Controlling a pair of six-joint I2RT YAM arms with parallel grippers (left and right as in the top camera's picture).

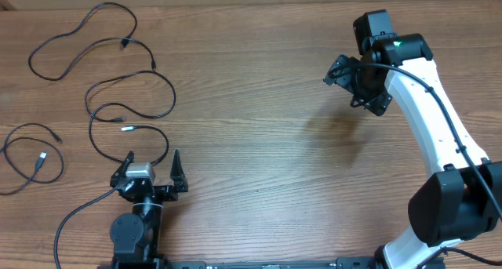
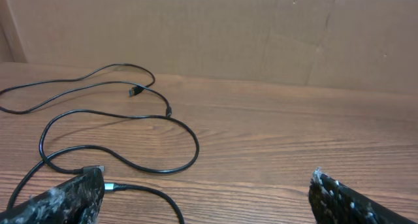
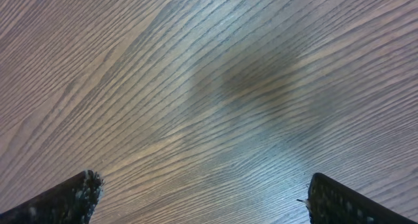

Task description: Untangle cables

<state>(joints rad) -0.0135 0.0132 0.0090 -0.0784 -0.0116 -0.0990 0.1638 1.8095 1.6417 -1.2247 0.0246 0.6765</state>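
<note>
Raised at the near edge of the bench (image 1: 259, 183), my left gripper (image 1: 152, 159) has its jaws spread wide and holds nothing. Just ahead of its fingers lies the middle cable (image 1: 173, 96), looping away across the wood, its silver plug (image 2: 108, 185) close to one finger. Off to the left a smaller coiled cable (image 1: 41, 159) lies apart from it. Farther back the long cable (image 1: 135, 19) snakes alone. My right gripper (image 1: 351, 79), also wide open and empty, hangs over bare wood, well apart from all three.
</note>
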